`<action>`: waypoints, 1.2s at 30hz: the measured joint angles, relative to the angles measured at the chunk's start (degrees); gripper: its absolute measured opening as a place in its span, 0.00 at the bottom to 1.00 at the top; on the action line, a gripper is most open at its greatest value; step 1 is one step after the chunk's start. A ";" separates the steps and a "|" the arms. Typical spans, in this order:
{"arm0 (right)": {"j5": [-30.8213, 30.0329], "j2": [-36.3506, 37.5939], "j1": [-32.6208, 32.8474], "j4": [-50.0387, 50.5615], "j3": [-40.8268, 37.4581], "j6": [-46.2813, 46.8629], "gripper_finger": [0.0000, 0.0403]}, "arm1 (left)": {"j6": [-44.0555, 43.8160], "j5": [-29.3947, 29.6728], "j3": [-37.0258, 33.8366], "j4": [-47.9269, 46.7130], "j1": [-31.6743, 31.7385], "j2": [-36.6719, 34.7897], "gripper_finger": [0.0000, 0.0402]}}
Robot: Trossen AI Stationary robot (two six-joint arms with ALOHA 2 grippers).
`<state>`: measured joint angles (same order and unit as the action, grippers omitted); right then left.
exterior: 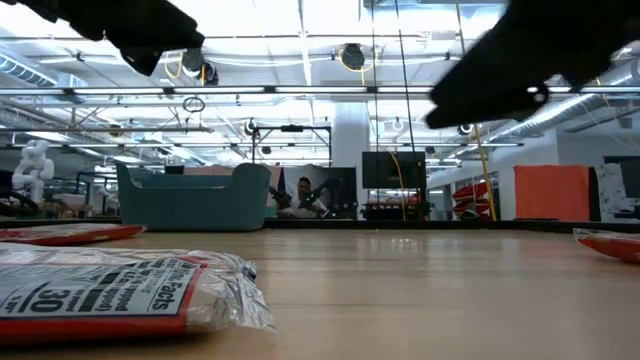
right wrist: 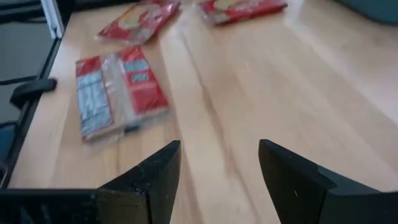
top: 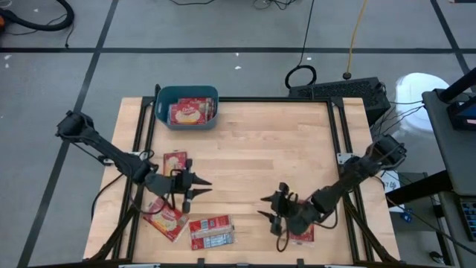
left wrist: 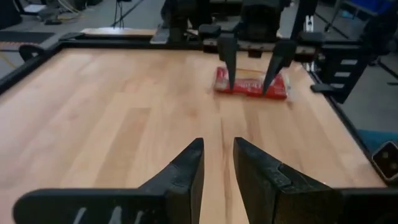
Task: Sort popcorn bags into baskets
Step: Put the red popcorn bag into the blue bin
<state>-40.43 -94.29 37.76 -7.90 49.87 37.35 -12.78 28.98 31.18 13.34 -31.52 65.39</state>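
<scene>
The teal basket (top: pixel 186 108) stands at the table's far left with red popcorn bags (top: pixel 192 112) lying in it. Loose bags lie flat on the table: one (top: pixel 175 162) left of centre, two (top: pixel 165 219) (top: pixel 211 231) near the front left, and one (top: pixel 301 234) partly under my right arm. My left gripper (top: pixel 204 184) hovers over bare wood right of those bags, its fingers (left wrist: pixel 217 144) a narrow gap apart and holding nothing. My right gripper (top: pixel 262 207) faces it from the right, half open (right wrist: pixel 219 146) and empty.
A black frame (top: pixel 335 126) runs round the wooden top. Bare wood lies between the two grippers and across the table's middle and far right. In the low view the nearest bag (exterior: pixel 100 290) fills the front left, print side up, with the basket (exterior: pixel 195 195) behind it.
</scene>
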 joint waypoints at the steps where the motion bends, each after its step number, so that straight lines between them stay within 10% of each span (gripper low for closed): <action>1: -0.03 0.05 0.75 1.07 0.00 1.05 0.52 | -0.04 0.04 0.00 0.33 -0.27 0.44 0.22; 20: -5.77 -1.57 18.50 9.41 5.52 11.73 0.52 | -1.42 -1.84 0.11 3.89 -0.14 8.50 0.22; 36: 11.67 -2.19 20.55 26.19 9.44 28.42 0.52 | -4.19 -3.53 0.12 3.69 -0.17 8.50 0.22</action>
<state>-28.76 -96.47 58.31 18.29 59.31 65.77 -16.96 25.45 31.30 17.04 -31.69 73.89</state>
